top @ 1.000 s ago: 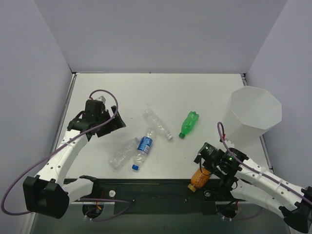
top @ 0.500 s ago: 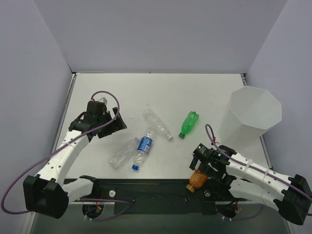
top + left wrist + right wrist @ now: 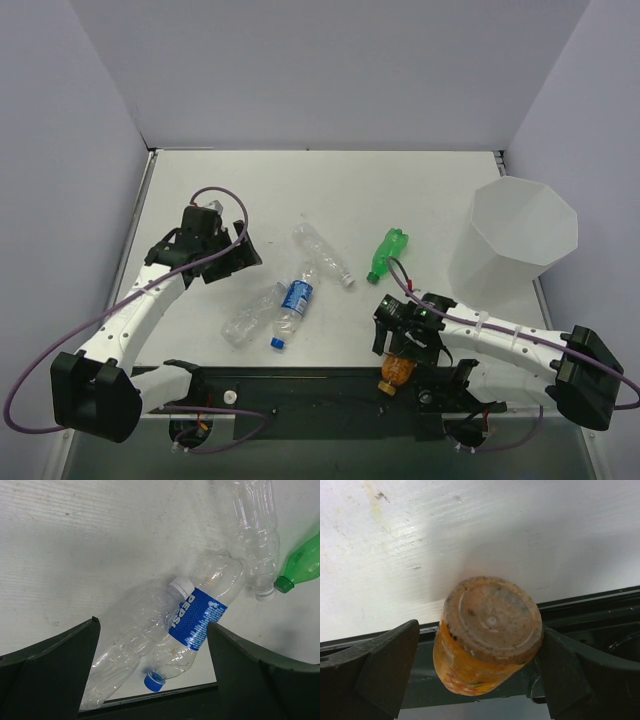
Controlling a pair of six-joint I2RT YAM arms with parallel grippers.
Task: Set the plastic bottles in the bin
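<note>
The amber-orange bottle (image 3: 396,369) lies at the table's front edge, partly over the black rail. In the right wrist view its base (image 3: 492,617) faces the camera. My right gripper (image 3: 398,343) (image 3: 477,667) is open around it; the right finger touches it and the left stands apart. My left gripper (image 3: 238,256) (image 3: 152,672) is open and empty above a clear bottle (image 3: 250,315) (image 3: 125,642) and the blue-label bottle (image 3: 294,300) (image 3: 197,622). A second clear bottle (image 3: 322,254) (image 3: 257,535) and the green bottle (image 3: 385,255) (image 3: 302,560) lie mid-table. The white bin (image 3: 520,240) stands far right.
Grey walls close in the table on the left, back and right. The black rail (image 3: 300,385) runs along the front edge between the arm bases. The right arm's forearm (image 3: 500,335) stretches in front of the bin.
My right gripper has swung left and lower over the amber-orange bottle, and the bottle has shifted slightly left toward the rail. The left gripper has barely moved.
</note>
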